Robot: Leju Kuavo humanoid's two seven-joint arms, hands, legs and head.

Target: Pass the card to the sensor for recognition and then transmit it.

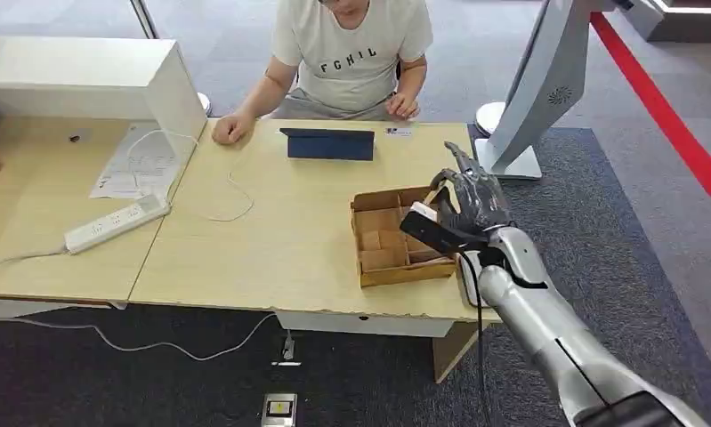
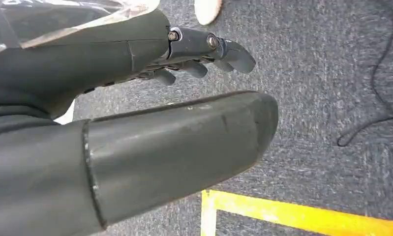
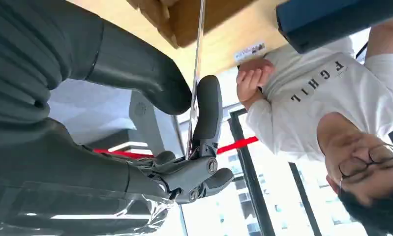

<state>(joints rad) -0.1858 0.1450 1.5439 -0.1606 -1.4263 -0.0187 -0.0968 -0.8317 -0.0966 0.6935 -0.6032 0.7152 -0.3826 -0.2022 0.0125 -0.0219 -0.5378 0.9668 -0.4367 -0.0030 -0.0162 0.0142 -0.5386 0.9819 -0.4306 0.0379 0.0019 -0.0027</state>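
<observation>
My right hand (image 1: 472, 203) hovers over the right side of an open cardboard box (image 1: 380, 253) on the wooden table (image 1: 271, 240). In the right wrist view a thin card (image 3: 196, 59) appears edge-on, pinched between the thumb and a dark finger (image 3: 207, 105). A dark blue sensor device (image 1: 330, 143) stands at the table's far edge, ahead and left of the hand, apart from the card. My left hand (image 2: 135, 113) hangs over grey carpet, fingers apart and holding nothing.
A person (image 1: 351, 53) sits across the table with both hands on its far edge, beside a small label card (image 1: 399, 132). A power strip (image 1: 116, 222), papers (image 1: 138, 165) and a white cabinet (image 1: 93, 80) are left. A white kiosk stand (image 1: 538, 98) rises at right.
</observation>
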